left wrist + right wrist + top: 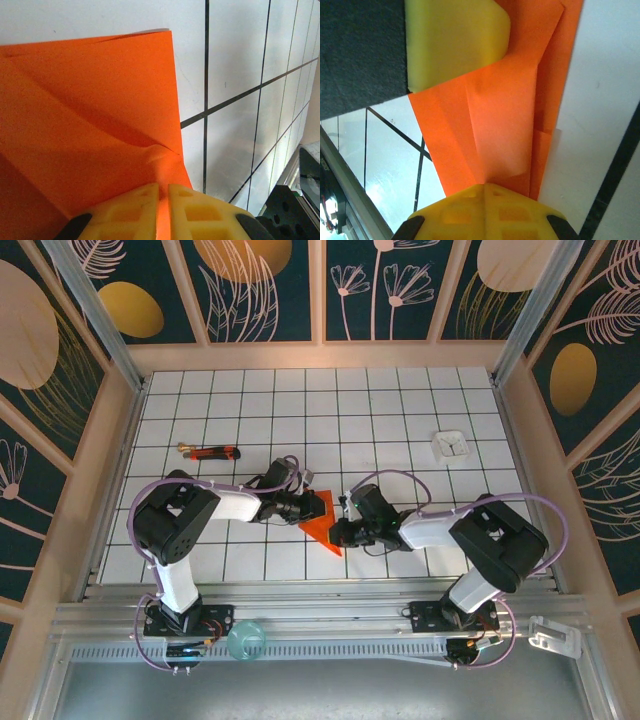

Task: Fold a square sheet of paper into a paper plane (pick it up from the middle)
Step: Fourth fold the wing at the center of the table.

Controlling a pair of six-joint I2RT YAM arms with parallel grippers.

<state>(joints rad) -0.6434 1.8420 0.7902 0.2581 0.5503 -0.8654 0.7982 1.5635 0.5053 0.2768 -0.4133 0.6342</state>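
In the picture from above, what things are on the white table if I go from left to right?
red-and-black stick → orange paper, partly folded, in the middle → small white square

The work surface is a white table top [400, 410] ruled into square tiles by thin dark lines, glossy enough to catch soft, even light from above. A pale wooden rim [320, 356] frames it at the back and sides. Behind the rim stand wall panels [270, 290] of dark teal, printed with gold ovals and pale line-drawn flowers and leaves, split by light wooden strips. Two aluminium posts [92, 305] rise at the far corners. An aluminium rail [330, 615] runs along the near edge.
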